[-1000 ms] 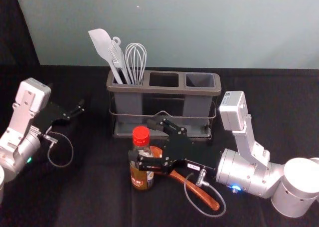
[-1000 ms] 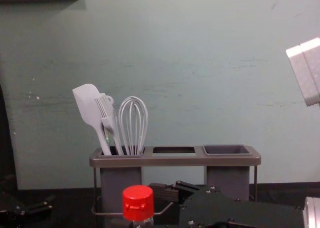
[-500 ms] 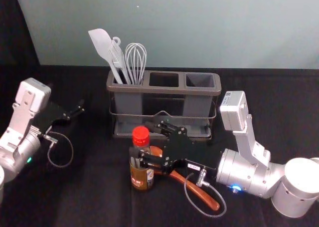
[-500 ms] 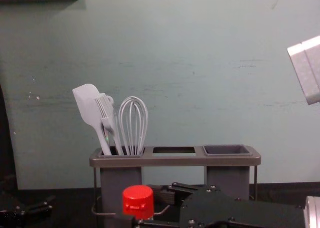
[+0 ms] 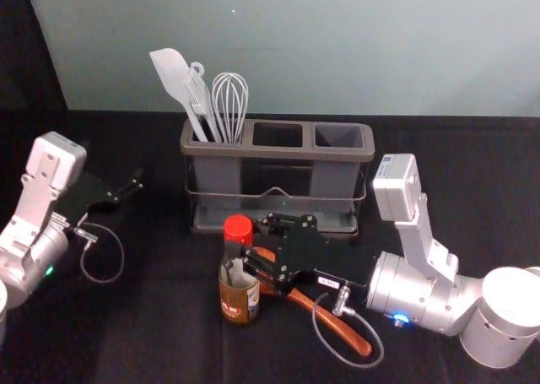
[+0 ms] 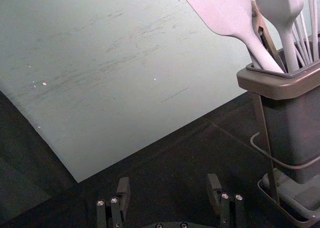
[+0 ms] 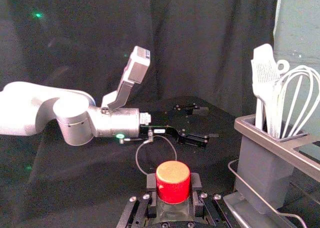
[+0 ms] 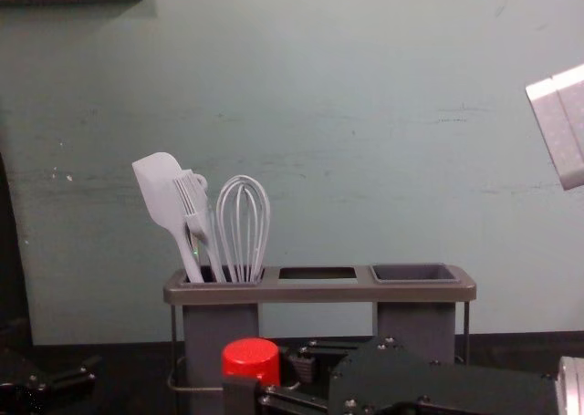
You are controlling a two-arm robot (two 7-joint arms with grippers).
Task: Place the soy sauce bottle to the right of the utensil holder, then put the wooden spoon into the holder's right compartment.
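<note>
In the head view, the utensil holder (image 5: 277,152) stands at the back of the dark-covered worktop (image 5: 152,333). Its left compartment holds a spatula (image 5: 172,76), a brush (image 5: 200,101) and a whisk (image 5: 229,101). The soy sauce bottle (image 5: 240,295) is upright in front of the holder's left half. The right end effector (image 5: 250,242) reaches in front of the holder from its right side, its two fingers closed in on either side of the bottle's upper part. The wooden spoon (image 5: 337,323) lies in front of the holder, partly hidden under that arm, its handle slanting toward the holder's right and away from it. The left end effector (image 5: 135,180) is parked to the left of the holder.

In the left wrist view, the left end effector's fingers stand wide apart beside the holder, with nothing between them.

In the right wrist view, the right end effector grips the bottle below its red cap (image 7: 173,182), one finger against each side, near the holder's left compartment.

In the chest view, the red cap shows before the holder's left compartment, with the right arm's fingers beside it. The left end effector is low, to the left of the holder.
</note>
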